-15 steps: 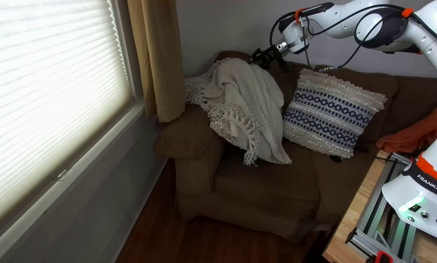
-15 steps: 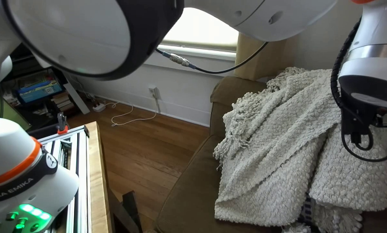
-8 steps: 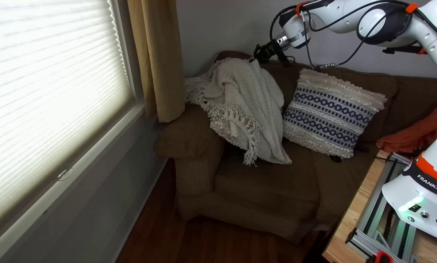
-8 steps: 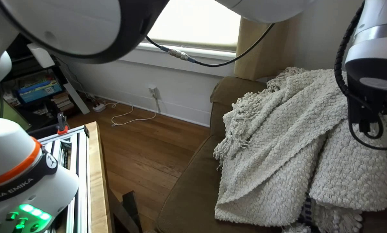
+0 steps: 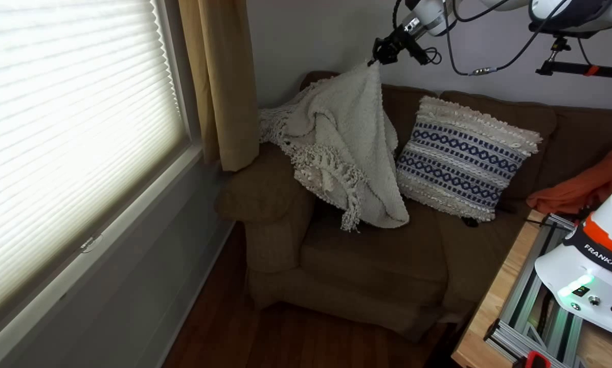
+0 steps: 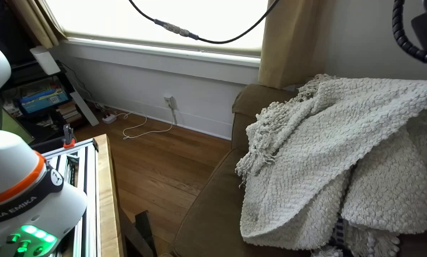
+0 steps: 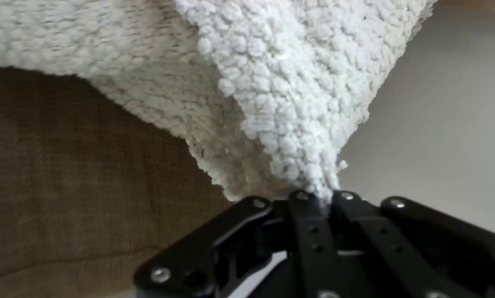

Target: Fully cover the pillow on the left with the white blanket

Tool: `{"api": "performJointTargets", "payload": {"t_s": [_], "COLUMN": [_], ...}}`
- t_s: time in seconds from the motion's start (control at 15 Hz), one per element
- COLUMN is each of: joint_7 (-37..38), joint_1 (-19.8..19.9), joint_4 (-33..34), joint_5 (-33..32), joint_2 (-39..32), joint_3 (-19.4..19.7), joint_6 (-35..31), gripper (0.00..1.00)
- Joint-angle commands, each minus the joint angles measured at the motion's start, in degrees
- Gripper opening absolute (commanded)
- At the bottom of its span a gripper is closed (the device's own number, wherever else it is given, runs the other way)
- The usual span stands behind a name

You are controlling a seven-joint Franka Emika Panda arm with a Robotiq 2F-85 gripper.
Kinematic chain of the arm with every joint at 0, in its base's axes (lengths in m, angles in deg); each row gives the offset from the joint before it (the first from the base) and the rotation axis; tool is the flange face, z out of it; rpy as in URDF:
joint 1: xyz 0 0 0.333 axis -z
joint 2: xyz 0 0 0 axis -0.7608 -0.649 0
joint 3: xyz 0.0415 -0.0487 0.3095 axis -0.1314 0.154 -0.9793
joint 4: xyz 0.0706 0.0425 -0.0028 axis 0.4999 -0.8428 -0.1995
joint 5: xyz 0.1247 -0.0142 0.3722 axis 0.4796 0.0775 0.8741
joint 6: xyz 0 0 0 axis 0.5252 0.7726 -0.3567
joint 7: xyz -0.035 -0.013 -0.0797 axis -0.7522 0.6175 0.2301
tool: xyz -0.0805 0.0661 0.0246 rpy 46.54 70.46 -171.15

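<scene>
Looks mostly done, with jaws clamped on a raised peak of the white blanket (image 5: 352, 128), draped presumably over the left pillow beside the sofa arm (image 5: 259, 191) (with lowering and release pending).

There's 1 wht blanket (image 5: 349, 128), 1 uncvd pillow (image 5: 464, 161), 1 sofa (image 5: 372, 258) & 2 curtains (image 6: 290, 46).

The fingers (image 7: 313, 240) look smooth, the white blanket (image 5: 352, 133) is rough matt cloth, the patterned pillow (image 5: 466, 159) at its three o'clock coarsely woven, the bench (image 5: 495, 295) at its four o'clock wooden
</scene>
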Motion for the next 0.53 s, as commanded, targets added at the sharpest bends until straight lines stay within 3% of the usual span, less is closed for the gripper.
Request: {"api": "performJointTargets", "payload": {"t_s": [0.0, 0.47], "joint_7": [0.8, -2.0], "joint_1": [-2.2, -3.9], "joint_4": [-12.3, -23.5], "joint_5": [-6.2, -10.0], "joint_2": [12.8, 29.4], "joint_3": [5.5, 8.5], "joint_6": [-1.8, -11.0], "gripper": [0.01, 0.01]}}
